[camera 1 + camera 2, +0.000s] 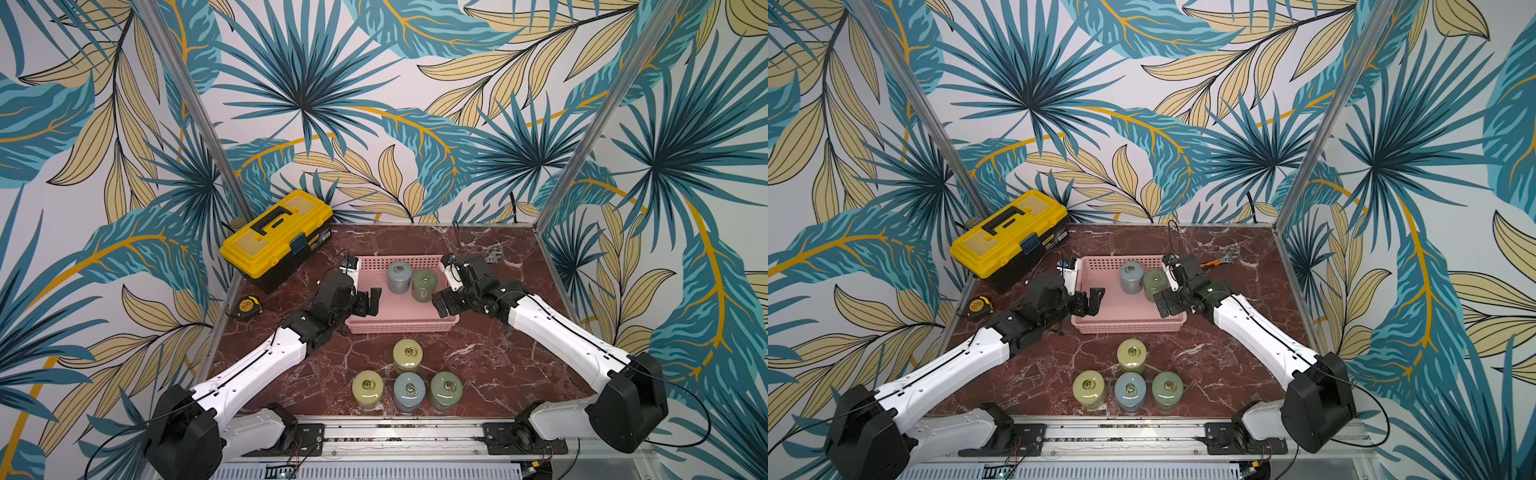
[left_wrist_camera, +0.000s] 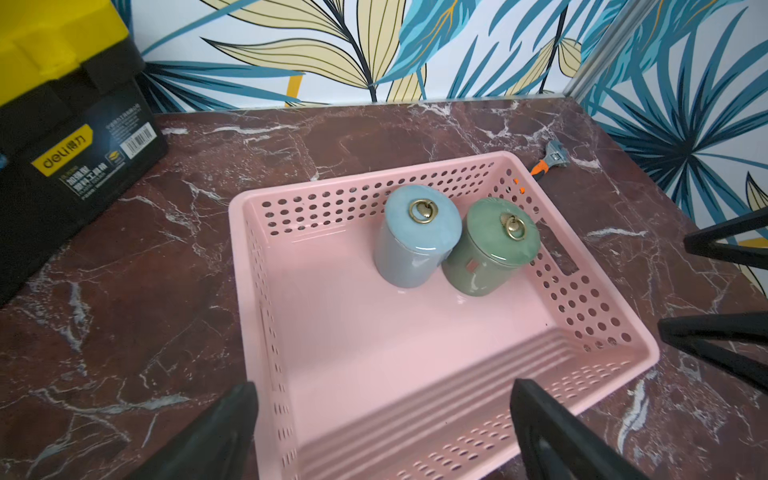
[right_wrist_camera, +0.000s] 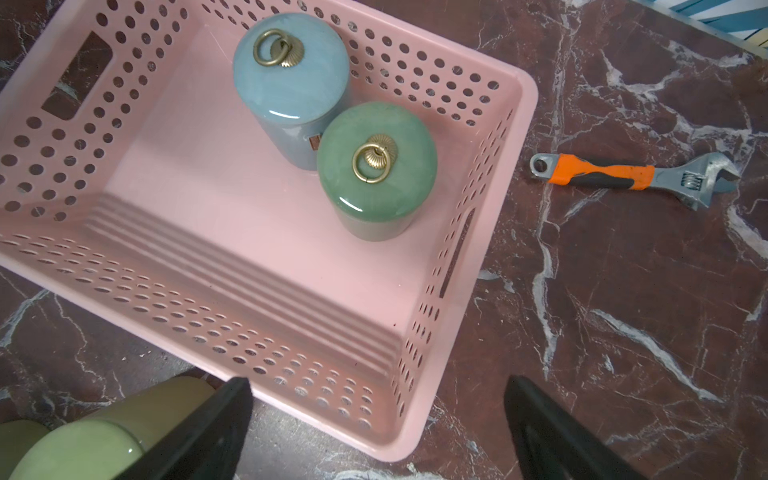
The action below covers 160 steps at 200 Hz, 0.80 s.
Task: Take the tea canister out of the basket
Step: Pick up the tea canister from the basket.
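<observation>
Inside the shallow pink perforated plastic basket [image 1: 399,311] we see a blue ceramic tea canister [image 1: 399,277], perhaps touching a green one [image 1: 424,285]; left gripper [image 1: 369,302] and right gripper [image 1: 441,305] gape empty.

Walls [image 1: 374,83] papered with large teal and pale yellow tropical leaves on white, silver metal posts [image 1: 195,112] at the back corners, dark red marble-look tabletop [image 1: 415,239] with white veins, metal rail [image 1: 395,432] along its near edge, soft even light

Left end effector [image 2: 383,384], right end effector [image 3: 377,380]: jaws spread.
</observation>
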Available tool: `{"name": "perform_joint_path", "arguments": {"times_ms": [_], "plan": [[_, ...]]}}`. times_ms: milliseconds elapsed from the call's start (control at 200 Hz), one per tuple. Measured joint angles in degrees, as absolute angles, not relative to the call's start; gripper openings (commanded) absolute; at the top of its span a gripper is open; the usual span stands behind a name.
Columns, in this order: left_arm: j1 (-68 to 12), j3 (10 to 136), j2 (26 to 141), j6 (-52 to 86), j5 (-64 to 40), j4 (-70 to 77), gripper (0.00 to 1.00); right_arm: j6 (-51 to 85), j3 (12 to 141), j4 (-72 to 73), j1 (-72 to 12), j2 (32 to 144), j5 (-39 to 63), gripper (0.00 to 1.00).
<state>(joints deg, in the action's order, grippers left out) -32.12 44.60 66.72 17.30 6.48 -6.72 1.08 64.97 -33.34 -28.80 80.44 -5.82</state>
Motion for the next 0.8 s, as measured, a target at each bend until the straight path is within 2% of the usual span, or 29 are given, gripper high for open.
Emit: {"name": "perform_joint_path", "arguments": {"times_ms": [305, 801], "plan": [[-30.5, 34.0, 63.2, 14.9, 7.2, 4.9, 1.00, -1.9, 70.2, -34.4, -28.0, 87.8, -4.6, 0.99], [-30.5, 29.0, 57.5, 12.2, 6.2, 14.2, 1.00, -4.0, 78.3, -35.0, -26.3, 98.3, -2.2, 0.99]]}}
